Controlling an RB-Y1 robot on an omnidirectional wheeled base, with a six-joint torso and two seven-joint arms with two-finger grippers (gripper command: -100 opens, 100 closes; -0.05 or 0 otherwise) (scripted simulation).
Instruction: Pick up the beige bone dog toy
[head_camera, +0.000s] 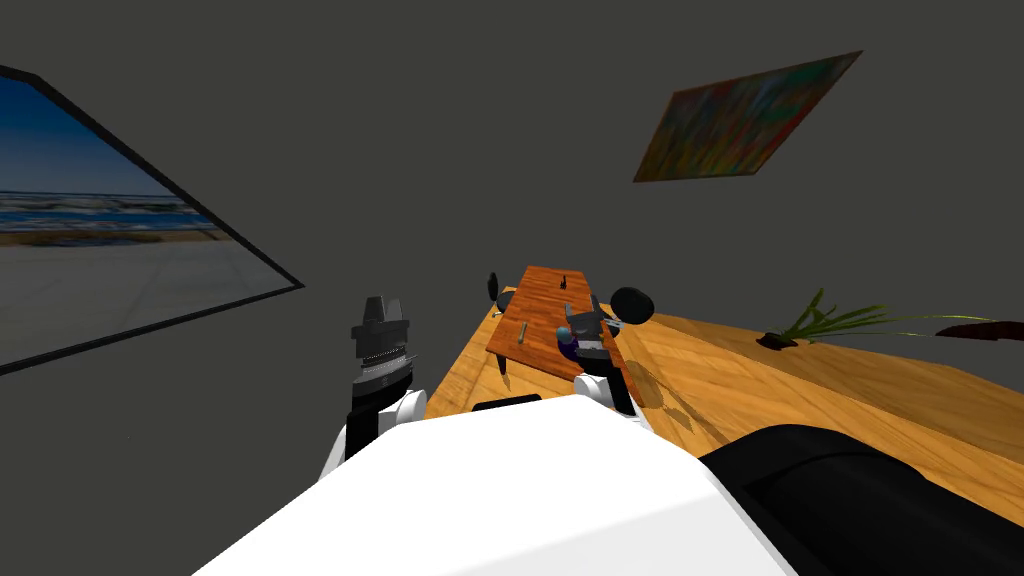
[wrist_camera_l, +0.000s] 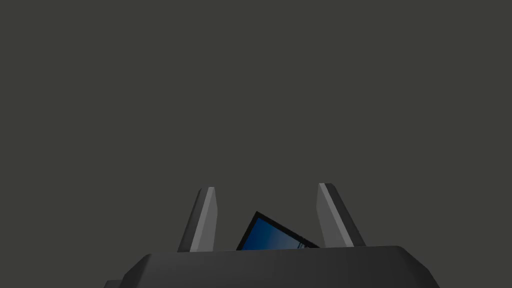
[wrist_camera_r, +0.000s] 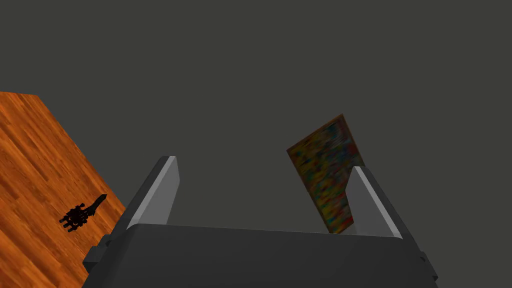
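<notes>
Right gripper (wrist_camera_r: 265, 165) released, fingers spread, empty; hovers over red-brown table (head_camera: 545, 295), pointed at wall. Left gripper (wrist_camera_l: 266, 187) likewise spread, empty, off table toward 9 o'clock. Beige bone toy (head_camera: 522, 331), probably that small bar, on tabletop at 9 o'clock of right gripper, apart. Step: approach. Next: pitch wrist down, centre over toy, straddle shaft.

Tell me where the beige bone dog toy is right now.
In the head view, the beige bone toy lies on the reddish-brown wooden table, near its left edge, a little to the left of the right gripper.
</notes>
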